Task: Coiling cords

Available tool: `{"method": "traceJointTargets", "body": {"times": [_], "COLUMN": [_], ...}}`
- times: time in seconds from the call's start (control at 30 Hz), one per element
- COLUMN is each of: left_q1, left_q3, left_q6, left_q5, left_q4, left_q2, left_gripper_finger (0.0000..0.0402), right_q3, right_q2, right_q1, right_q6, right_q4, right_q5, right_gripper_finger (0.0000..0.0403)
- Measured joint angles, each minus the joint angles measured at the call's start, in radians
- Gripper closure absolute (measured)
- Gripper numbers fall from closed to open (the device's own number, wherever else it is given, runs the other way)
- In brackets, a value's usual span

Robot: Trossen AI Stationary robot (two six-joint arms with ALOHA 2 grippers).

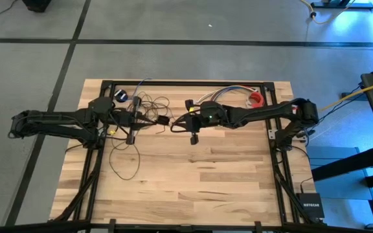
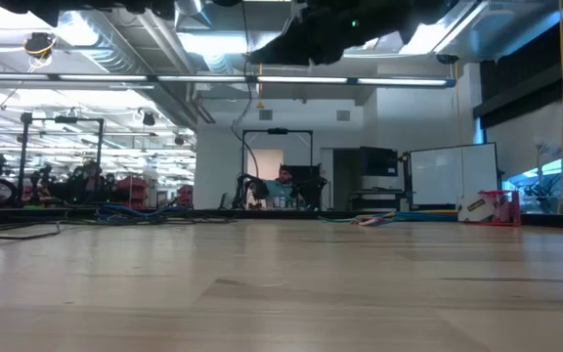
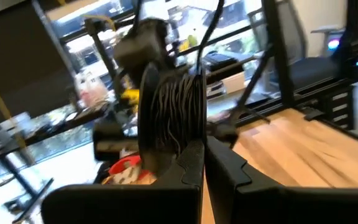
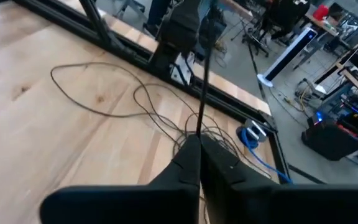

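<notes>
- Your left hand sits over the far-left part of the pale wooden plank counter, its fingers pressed together on a wound bundle of the thin dark cord, which stands up from between the fingertips in your left wrist view.
- Your right hand hangs near the counter's middle, close to the left hand with only a small gap between them; its fingers are pinched shut on a single strand of the same cord, and that strand runs taut from the fingertips towards the left arm.
- The rest of the long thin dark brown-black cord lies loose on the counter below and around the left hand: a tangle of small loops just beyond that hand, and one large loop trailing out towards the near edge.
- Beyond the left hand, by the counter's far rail, lies a small black round puck, with a blue object just beside it; whether the cord reaches the puck you cannot tell.
- Beyond the right hand, a short bundle of multicoloured wires rests by the far rail, with a red and white object beside it.
- In the low view both arms show only as dark shapes at the top, well above the counter surface.
</notes>
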Motion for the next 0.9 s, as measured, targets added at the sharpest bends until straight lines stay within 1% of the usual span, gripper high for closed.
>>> {"method": "traceJointTargets", "body": {"times": [0.13,0.23,0.33,0.4,0.57,0.7,0.77,0.9], "left_q1": [-0.027,-0.049,-0.062,-0.065,-0.063,-0.056,-0.052,-0.045], "left_q3": [0.000,0.000,0.000,0.000,0.000,0.000,0.000,0.000], "left_q6": [0.001,0.001,0.003,0.003,0.005,0.005,0.006,0.006], "left_q5": [0.076,0.104,0.107,0.108,0.104,0.073,0.052,0.042], "left_q4": [0.025,0.033,0.035,0.035,0.019,-0.007,-0.021,-0.022], "left_q2": [0.000,0.000,0.000,0.000,0.000,0.000,0.000,0.000], "left_gripper_finger": [0.0401,0.0401,0.0401,0.0401,0.0401,0.0401,0.0401,0.0401], "right_q3": [0.000,0.000,0.000,0.000,0.000,0.000,0.000,0.000], "right_q2": [0.031,0.051,0.061,0.065,0.068,0.068,0.068,0.030], "right_q1": [-0.020,-0.032,-0.040,-0.038,-0.037,-0.037,-0.037,-0.022], "right_q6": [-0.019,-0.026,-0.026,-0.026,-0.022,-0.015,-0.013,-0.006], "right_q4": [0.051,0.092,0.150,0.169,0.158,0.139,0.121,0.009], "right_q5": [-0.009,-0.019,-0.069,-0.085,-0.084,-0.080,-0.025,0.165], "right_gripper_finger": [0.0392,0.0393,0.0399,0.0396,0.0397,0.0397,0.0385,0.0337]}}
